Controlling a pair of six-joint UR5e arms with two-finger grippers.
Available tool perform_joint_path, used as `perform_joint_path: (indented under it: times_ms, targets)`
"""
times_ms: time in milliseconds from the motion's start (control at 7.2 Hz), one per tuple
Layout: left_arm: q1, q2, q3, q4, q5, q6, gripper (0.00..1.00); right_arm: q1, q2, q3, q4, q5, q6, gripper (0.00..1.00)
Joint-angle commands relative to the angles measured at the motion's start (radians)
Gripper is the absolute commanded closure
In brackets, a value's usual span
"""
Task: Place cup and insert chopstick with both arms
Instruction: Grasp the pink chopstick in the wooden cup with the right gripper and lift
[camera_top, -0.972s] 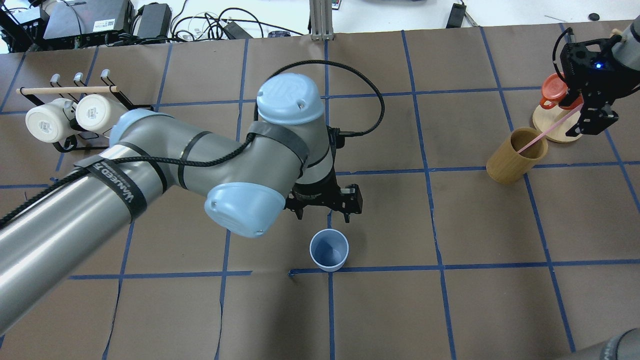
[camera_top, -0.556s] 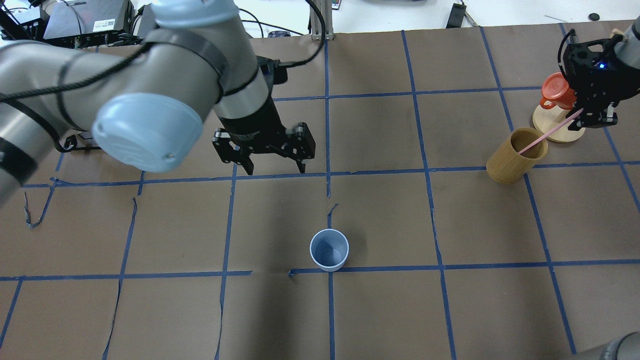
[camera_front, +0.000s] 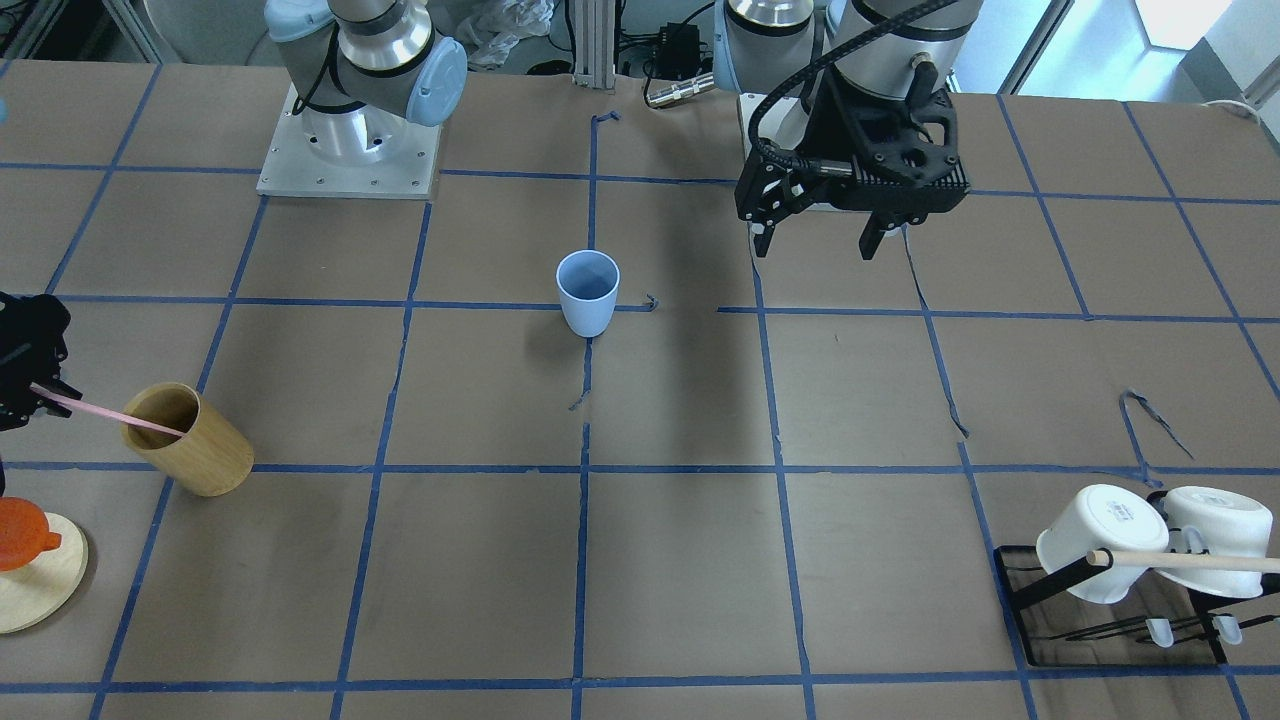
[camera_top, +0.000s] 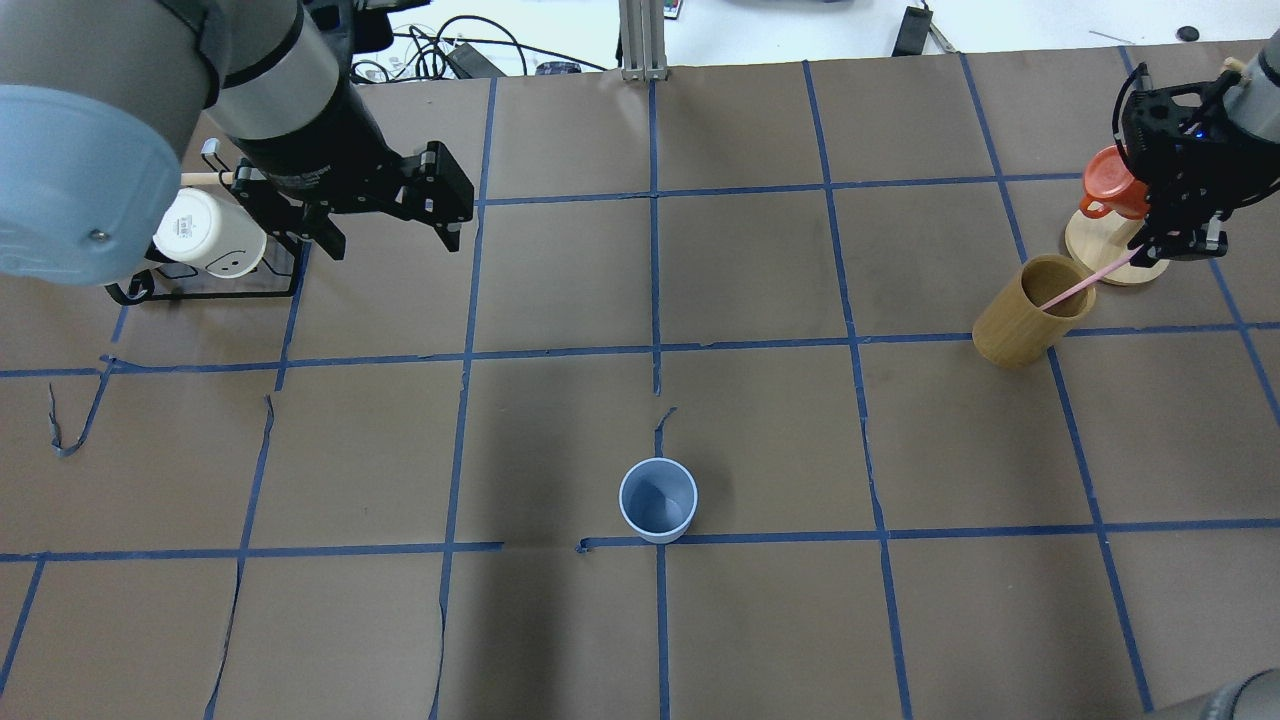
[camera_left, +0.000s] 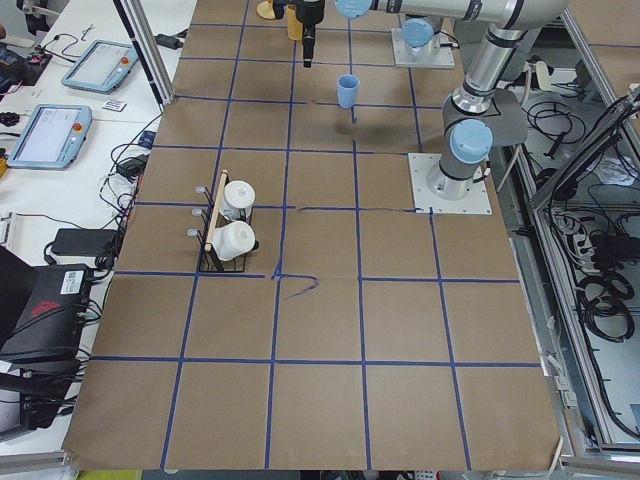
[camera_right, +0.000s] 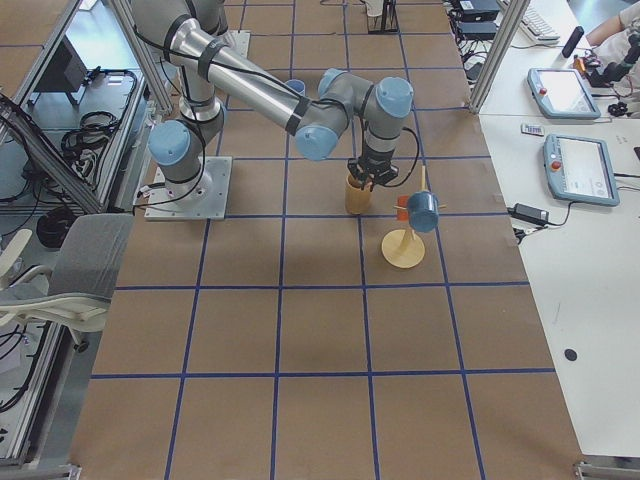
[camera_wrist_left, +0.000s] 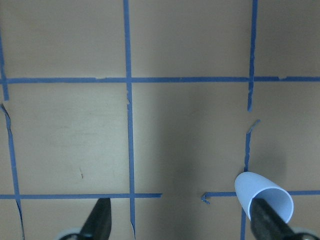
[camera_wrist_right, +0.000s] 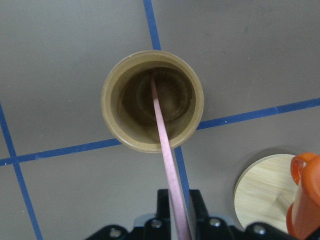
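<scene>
The table (camera_top: 900, 620) is brown paper with a blue tape grid. My left hand (camera_top: 392, 245) hangs high over the middle of the table, fingers spread wide and holding nothing. My right hand (camera_top: 1160, 255) is way over at the far right, closing around the top end of the chopstick (camera_top: 1075, 288). The stick's lower end leans inside the tan wooden cup (camera_top: 1025, 320). The cup (camera_top: 658, 500) stands upright and empty mid-table, well apart from both hands.
</scene>
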Motion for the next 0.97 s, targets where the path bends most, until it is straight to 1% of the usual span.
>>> perform_joint_path:
  times_ms: [0, 278, 417, 556, 694, 833]
  targets:
    - [0.016, 0.002, 0.000, 0.032, 0.003, 0.017, 0.02, 0.000, -0.004, -0.001, 0.031, -0.005, -0.001, 0.93]
    - [0.016, 0.010, 0.000, 0.032, 0.006, 0.017, 0.00, 0.000, -0.022, -0.004, 0.050, -0.005, -0.001, 0.97]
    - [0.016, 0.012, -0.001, 0.031, 0.006, 0.017, 0.00, 0.002, -0.028, -0.010, 0.082, -0.003, 0.002, 0.99]
    - [0.016, 0.012, -0.001, 0.031, 0.006, 0.017, 0.00, 0.005, -0.031, -0.013, 0.083, -0.008, 0.014, 0.99]
    - [0.017, 0.012, -0.001, 0.031, 0.006, 0.017, 0.00, 0.005, -0.051, -0.024, 0.084, -0.043, 0.016, 1.00]
    - [0.017, 0.012, -0.001, 0.029, 0.006, 0.017, 0.00, 0.005, -0.068, -0.027, 0.084, -0.054, 0.018, 1.00]
